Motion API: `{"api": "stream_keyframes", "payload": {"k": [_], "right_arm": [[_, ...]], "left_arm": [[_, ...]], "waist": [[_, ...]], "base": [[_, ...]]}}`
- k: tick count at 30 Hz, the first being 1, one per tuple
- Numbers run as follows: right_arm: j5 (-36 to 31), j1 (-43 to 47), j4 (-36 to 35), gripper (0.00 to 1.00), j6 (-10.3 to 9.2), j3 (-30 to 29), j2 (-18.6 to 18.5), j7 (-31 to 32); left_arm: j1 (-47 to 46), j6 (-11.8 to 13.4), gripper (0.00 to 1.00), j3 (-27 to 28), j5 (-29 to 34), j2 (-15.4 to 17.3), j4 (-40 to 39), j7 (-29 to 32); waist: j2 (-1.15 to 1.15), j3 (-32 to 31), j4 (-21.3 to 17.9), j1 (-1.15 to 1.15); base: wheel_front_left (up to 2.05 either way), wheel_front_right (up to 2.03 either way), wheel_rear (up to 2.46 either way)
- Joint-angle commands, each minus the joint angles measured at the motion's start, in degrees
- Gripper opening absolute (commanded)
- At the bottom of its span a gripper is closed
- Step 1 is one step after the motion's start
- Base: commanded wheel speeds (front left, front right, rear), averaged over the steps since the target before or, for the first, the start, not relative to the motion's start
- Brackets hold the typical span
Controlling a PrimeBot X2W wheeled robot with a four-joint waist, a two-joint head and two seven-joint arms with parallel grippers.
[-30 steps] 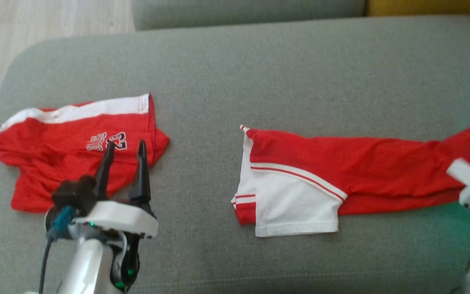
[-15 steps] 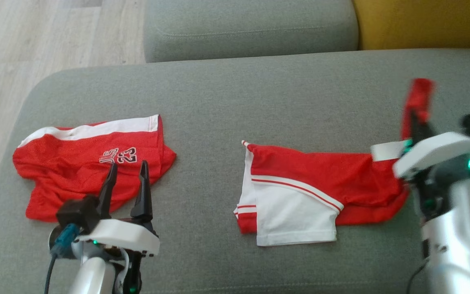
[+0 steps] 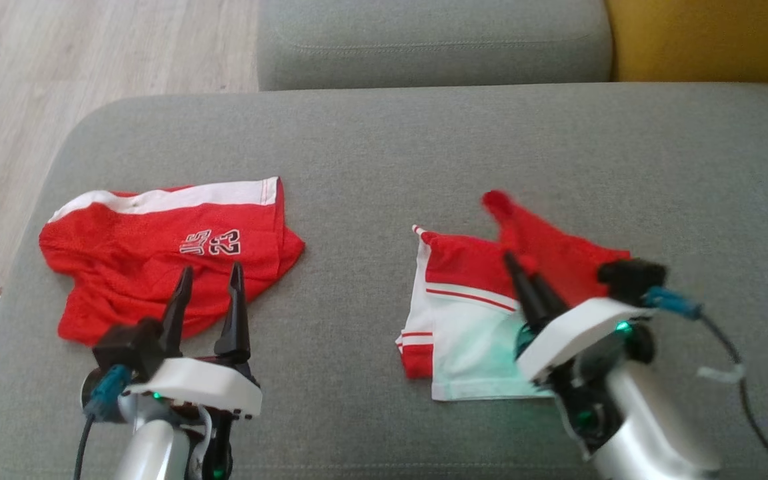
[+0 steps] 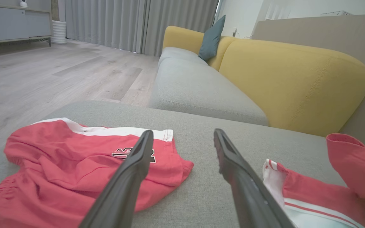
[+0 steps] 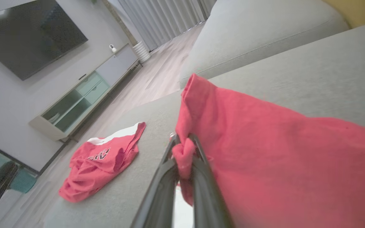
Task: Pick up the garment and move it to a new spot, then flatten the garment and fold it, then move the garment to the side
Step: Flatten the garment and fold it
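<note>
In the head view, your right gripper [image 3: 521, 267] is clenched on a pinch of red cloth from the red-and-white jersey [image 3: 464, 313]. The jersey lies on the right half of the grey seat cushion [image 3: 384, 147], its white sleeve panel nearest you. The held part stands up over the middle of the jersey, so this looks like the fold under way. Your left gripper [image 3: 211, 268] is spread wide and holds nothing. It hovers over the near edge of the red shorts [image 3: 157, 260], which lie well apart from the jersey on the left.

In the left wrist view, the two fingers of the left gripper [image 4: 183, 133] stand apart with the right end of the red shorts and some cushion between them. The red shorts [image 4: 59, 158] are at lower left and the red-and-white jersey [image 4: 312, 196] at lower right, its lifted flap [image 4: 347, 155] raised off the cushion.

In the right wrist view, the right gripper [image 5: 184, 142] has a small bunch of red fabric squeezed between its tips, and the rest of the red-and-white jersey [image 5: 265, 139] drapes to the right.

The grip is only a small bunch of cloth, so pull gently or it may slip. Carry the flap leftward until its edge meets the jersey's left edge, keeping it low so the layer underneath does not drag. Lower it onto the cloth before you let go. The free left gripper could pin the near-left corner if the jersey starts to slide
</note>
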Motion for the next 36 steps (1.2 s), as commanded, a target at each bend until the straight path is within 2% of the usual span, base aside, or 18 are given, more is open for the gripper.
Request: {"api": "stream_keyframes", "payload": {"k": [1,13,14,15,19,24,29,32,36], "right_arm": [[1.1,-1.3,-1.4,0.0,-0.04,3.3,-0.1,-1.8],[7.0,-3.4,7.7,0.0,-0.04,17.0,-0.1,-9.4],[8.3,-3.5,7.7,0.47,-0.04,18.4,-0.1,-9.4],[9.7,-3.6,7.6,1.0,-0.04,19.8,-0.1,-9.5],[16.1,-4.5,5.5,1.0,-0.04,27.0,-0.1,-10.8],[17.9,-7.9,8.1,1.0,-0.04,27.3,-0.1,-14.4],[12.4,-12.3,12.6,1.0,-0.04,23.7,-0.1,-17.0],[4.4,-15.0,15.4,1.0,-0.04,19.0,-0.1,-18.2],[-7.1,-15.6,15.5,1.0,-0.04,10.1,-0.1,-18.9]], "left_arm": [[-2.1,0.2,1.0,1.9,0.1,0.1,-1.7,-0.7],[-3.2,0.0,1.0,1.4,0.0,0.1,-1.0,-0.7],[-3.3,0.0,1.0,1.4,-0.1,0.1,-0.9,-0.7],[-3.4,0.0,1.0,1.3,-0.2,0.1,-0.8,-0.7],[-3.6,0.1,1.0,1.1,-0.5,0.1,-0.5,-0.7],[-3.5,0.3,1.0,1.4,-0.7,0.1,-0.6,-0.7],[-3.2,0.4,1.0,1.6,-1.0,0.1,-1.6,-0.7],[-3.1,0.4,1.0,1.5,-1.3,0.1,-2.9,-0.7],[-3.1,0.2,1.0,1.1,-1.5,0.1,-4.8,-0.7]], "waist": [[0.0,0.3,0.3,0.0],[0.0,2.2,2.1,0.0],[0.0,2.3,2.2,0.0],[0.0,2.4,2.2,0.0],[0.0,2.5,2.2,0.0],[0.0,2.0,1.7,0.0],[0.0,1.5,0.5,0.0],[0.0,1.3,-0.4,0.0],[0.0,1.1,-1.6,0.0]], "base": [[0.0,0.0,0.0],[0.0,0.0,0.0],[0.0,0.0,0.0],[0.0,0.0,0.0],[0.0,0.0,0.0],[0.0,0.0,0.0],[0.0,0.0,0.0],[0.0,0.0,0.0],[0.0,0.0,0.0]]}}
